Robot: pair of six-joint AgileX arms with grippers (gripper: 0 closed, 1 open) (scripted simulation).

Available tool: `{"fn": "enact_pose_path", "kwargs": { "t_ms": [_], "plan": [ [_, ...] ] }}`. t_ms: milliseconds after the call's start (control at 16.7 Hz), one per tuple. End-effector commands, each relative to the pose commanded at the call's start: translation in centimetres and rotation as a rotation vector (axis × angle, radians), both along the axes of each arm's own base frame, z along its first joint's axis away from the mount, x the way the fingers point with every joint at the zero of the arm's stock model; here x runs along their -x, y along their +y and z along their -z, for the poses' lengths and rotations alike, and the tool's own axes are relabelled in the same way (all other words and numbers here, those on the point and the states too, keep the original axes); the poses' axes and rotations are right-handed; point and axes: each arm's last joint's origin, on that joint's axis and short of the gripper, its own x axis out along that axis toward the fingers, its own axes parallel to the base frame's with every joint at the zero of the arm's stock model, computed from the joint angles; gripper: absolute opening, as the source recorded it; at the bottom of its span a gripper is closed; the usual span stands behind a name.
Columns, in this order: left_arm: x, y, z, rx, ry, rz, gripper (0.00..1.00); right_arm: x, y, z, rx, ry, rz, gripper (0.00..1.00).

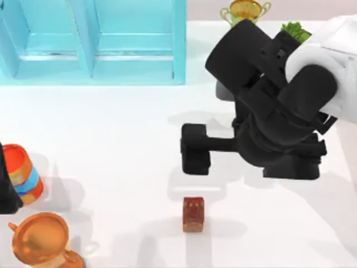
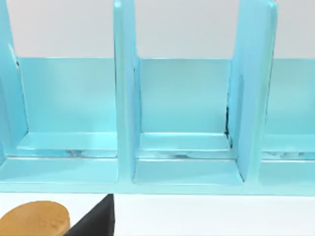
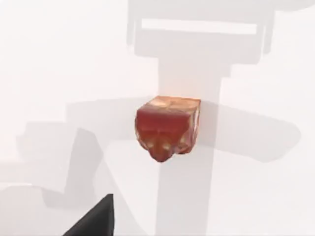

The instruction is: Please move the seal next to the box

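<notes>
The seal (image 1: 193, 214) sat at the table's six o'clock, the right gripper (image 1: 195, 148) above it — jaw state unclear; the right wrist view showed its paler top (image 3: 170, 104).

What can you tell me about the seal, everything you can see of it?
The seal is a small, roughly cubic reddish-brown block with a glossy, mottled surface and lighter patches. It sits alone on the white table, toward the front, touching nothing else. The right gripper hangs above and just behind it, not holding it. In the right wrist view one end looks lumpy and rounded.
</notes>
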Motion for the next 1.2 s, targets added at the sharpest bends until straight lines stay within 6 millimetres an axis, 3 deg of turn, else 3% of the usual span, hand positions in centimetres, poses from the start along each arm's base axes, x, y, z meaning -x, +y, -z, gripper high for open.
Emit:
{"fn": "enact_pose_path", "kwargs": {
  "t_ms": [240, 420, 900, 1200],
  "plan": [
    [0.0, 0.0, 0.0, 0.0, 0.0, 0.0, 1.0, -1.8, 5.3, 2.5, 0.132, 0.148, 0.026, 1.0],
    [0.0, 0.0, 0.0, 0.0, 0.0, 0.0, 1.0, -2.6, 7.2, 3.8, 0.185, 0.2, 0.043, 1.0],
    [0.0, 0.0, 0.0, 0.0, 0.0, 0.0, 1.0, -2.9, 7.6, 4.6, 0.197, 0.211, 0.049, 1.0],
    [0.0, 0.0, 0.0, 0.0, 0.0, 0.0, 1.0, -3.1, 7.9, 10.1, 0.19, 0.206, 0.048, 1.0]
  ]
}}
